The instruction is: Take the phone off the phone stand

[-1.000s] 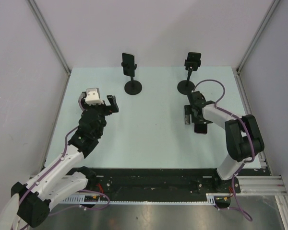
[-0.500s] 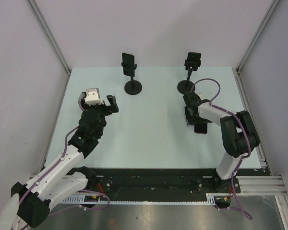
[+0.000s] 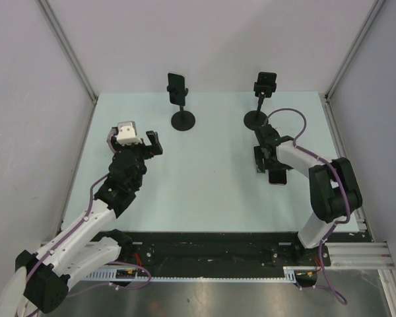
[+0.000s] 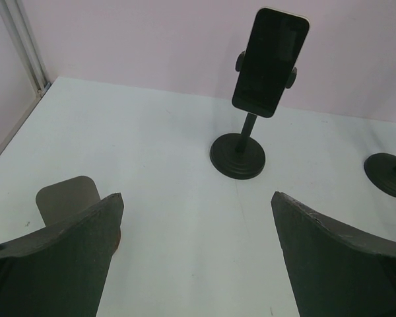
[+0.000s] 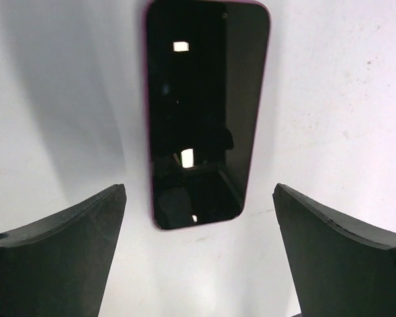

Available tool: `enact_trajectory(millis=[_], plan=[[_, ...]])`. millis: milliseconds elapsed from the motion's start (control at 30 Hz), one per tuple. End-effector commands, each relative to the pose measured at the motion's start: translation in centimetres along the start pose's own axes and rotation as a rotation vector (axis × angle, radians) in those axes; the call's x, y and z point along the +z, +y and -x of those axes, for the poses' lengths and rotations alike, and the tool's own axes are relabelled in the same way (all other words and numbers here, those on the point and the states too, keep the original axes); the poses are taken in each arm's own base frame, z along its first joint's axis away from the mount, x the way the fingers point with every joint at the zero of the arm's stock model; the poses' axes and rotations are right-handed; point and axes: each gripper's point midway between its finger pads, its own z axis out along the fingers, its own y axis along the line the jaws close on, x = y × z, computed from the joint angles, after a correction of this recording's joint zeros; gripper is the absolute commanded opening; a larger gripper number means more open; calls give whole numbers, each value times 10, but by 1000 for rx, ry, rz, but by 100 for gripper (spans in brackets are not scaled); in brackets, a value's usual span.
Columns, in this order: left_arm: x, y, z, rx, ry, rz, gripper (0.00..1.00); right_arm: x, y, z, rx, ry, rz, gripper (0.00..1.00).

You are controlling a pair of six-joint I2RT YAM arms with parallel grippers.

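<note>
Phones, stands and both arms share one pale table [image 3: 204, 191], biggest thing in view, w/ plain walls on three sides.

Left arm [image 3: 119, 181] runs up from the near-left corner toward the far side and carries a white camera box [image 3: 127, 132] on its wrist. Right arm [image 3: 330, 191] folds up on the right side, then reaches in toward table centre, w/ a purple cable [image 3: 290, 115] looping over it.

Left stand [image 3: 182, 120]: round black base and short post, at the far edge, left of centre. Right stand [image 3: 255, 119]: same round base, thin leaning post, clamp head on top, at the far edge, right of centre.

Upright phone [image 4: 270, 63] has a dark screen and is gripped by the left stand's side clamps, tilted slightly. Flat phone [image 5: 204, 112] has a dark screen facing up and a pink edge. It lies on the table just on the near side of the right stand's base.

Left gripper [image 4: 197, 205]: jaws wide, nothing between them, pointed at the left stand and well apart from it. Right gripper [image 5: 198, 198]: jaws wide, directly over the flat phone, fingers [image 5: 59, 257] either side of it, not touching it.
</note>
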Motion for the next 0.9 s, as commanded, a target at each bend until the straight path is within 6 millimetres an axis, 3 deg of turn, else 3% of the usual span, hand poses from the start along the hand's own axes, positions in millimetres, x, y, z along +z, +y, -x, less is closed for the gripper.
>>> enact_trajectory(millis=[0, 167, 367, 567, 833, 867], plan=[[4, 7, -3, -27, -2, 59, 100, -57, 23, 53, 65, -206, 248, 100], [17, 25, -37, -42, 109, 173, 100, -104, 39, 93, 127, -380, 436, 100], [31, 69, -66, -163, 262, 310, 100, -129, 59, 102, 96, -434, 595, 100], [53, 110, -91, -141, 451, 464, 100, -138, 63, 103, 61, -455, 648, 100], [86, 145, -106, -99, 582, 549, 100, -148, 62, 105, 65, -482, 672, 100], [88, 150, -115, -76, 612, 562, 100, -147, 60, 105, 68, -479, 667, 100]])
